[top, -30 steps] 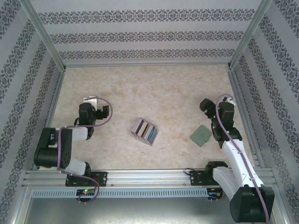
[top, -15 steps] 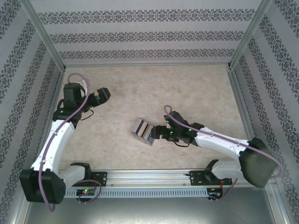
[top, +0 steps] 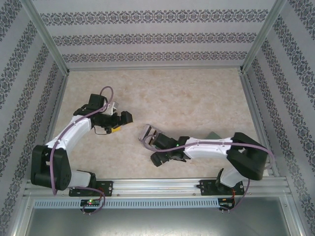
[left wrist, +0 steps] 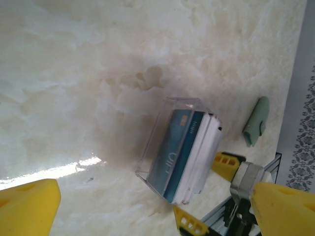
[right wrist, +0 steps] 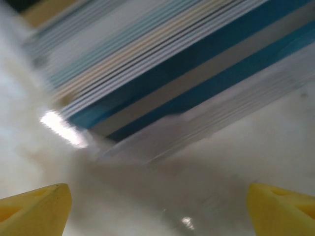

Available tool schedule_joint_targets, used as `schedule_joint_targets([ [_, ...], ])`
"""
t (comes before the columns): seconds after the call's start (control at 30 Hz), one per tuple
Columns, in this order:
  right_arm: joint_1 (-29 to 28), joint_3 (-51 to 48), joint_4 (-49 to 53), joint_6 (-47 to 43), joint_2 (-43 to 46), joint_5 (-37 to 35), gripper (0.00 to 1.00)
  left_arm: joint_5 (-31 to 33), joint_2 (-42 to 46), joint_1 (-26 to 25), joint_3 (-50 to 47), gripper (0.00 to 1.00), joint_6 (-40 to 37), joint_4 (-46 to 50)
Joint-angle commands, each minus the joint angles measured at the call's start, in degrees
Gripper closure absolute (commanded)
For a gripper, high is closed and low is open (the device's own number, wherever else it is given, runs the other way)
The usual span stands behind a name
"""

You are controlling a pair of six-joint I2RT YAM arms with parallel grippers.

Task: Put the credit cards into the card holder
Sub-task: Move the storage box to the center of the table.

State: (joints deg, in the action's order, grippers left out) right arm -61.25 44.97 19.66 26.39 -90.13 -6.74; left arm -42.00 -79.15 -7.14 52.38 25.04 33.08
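Note:
The credit cards (left wrist: 173, 147) stand on edge in a clear ribbed stand (top: 148, 133) at mid-table; a blue one faces outward. In the right wrist view the cards (right wrist: 197, 64) are a blurred stack of blue, grey and cream edges just ahead of the jaws. My right gripper (top: 157, 150) hangs open at the stand's near end, touching nothing. Its yellow fingers (left wrist: 225, 164) show beside the stand. My left gripper (top: 122, 123) is open and empty, left of the stand. The grey-green card holder (left wrist: 257, 122) lies shut on the table to the right, partly behind my right arm (top: 212, 134).
The marble-patterned tabletop (top: 177, 96) is walled by patterned panels on three sides. An aluminium rail (top: 157, 186) with both arm bases runs along the near edge. My right arm (top: 206, 146) lies low across the table's right half.
My right arm has swung from the right side over to the stand, and its jaws have opened a little wider. My left gripper has moved in toward the stand from the left.

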Motion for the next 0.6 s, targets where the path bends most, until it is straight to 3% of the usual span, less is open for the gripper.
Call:
schedule_joint_targets([
  [0.0,0.56,3.63,1.95,-2.41,-2.47,-15.01,0.07,-0.28,-2.73,-0.07,3.18,0.0,-5.78,2.98],
  [0.13,7.34,4.6,-1.52,0.1,-2.3,-16.91,0.07,0.52,-4.93,-0.07,4.39,0.0,-6.24,2.32],
  [0.33,16.76,4.69,-14.74,3.12,-5.19,-8.1,0.07,1.75,-2.33,-0.07,3.91,0.0,-6.95,1.6],
  [0.47,15.59,3.82,-20.4,-0.37,-5.14,-2.96,0.07,4.73,0.61,-0.07,2.91,0.0,-8.1,2.52],
  [0.57,12.12,0.03,-20.11,-8.03,-1.92,-3.27,0.07,7.79,2.78,-0.07,2.51,0.0,-8.34,2.95],
])
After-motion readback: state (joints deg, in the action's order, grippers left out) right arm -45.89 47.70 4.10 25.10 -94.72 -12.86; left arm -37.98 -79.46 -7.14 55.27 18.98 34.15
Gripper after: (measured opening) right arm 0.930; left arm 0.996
